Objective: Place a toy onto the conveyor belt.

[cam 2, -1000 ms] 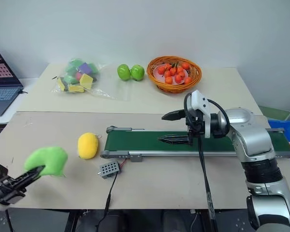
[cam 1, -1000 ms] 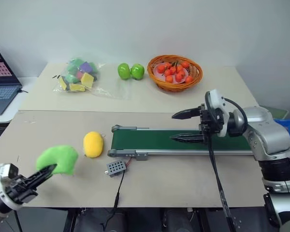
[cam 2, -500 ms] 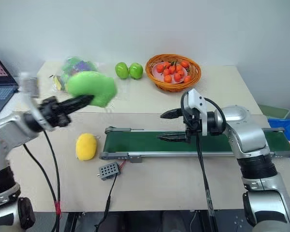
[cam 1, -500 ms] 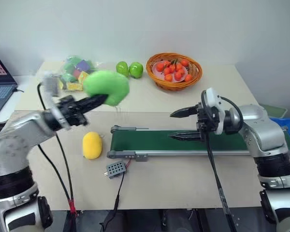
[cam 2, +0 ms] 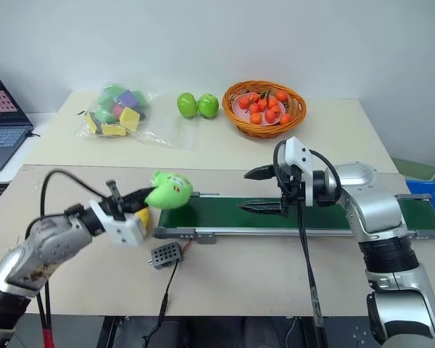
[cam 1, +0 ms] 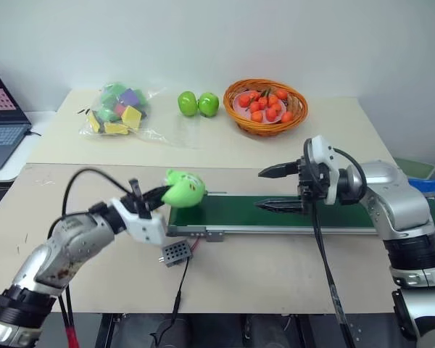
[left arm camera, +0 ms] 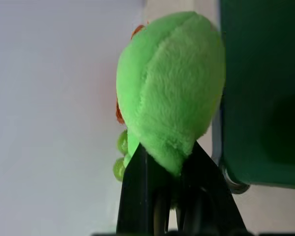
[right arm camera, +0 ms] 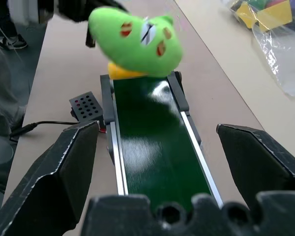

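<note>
Left gripper [cam 1: 162,194] pinched tight on small lime-green lumpy plush toy [cam 1: 183,188], held over the 9 o'clock end of long dark-green conveyor belt with grey rails [cam 1: 275,214]; toy's long axis runs across the belt, face toward 3 o'clock. Right gripper [cam 1: 277,188] spread wide, empty, above mid-belt.

we can read no text, label, brand, number or sign on anything here; the laptop [cam 1: 1,116] screen is illegible.
</note>
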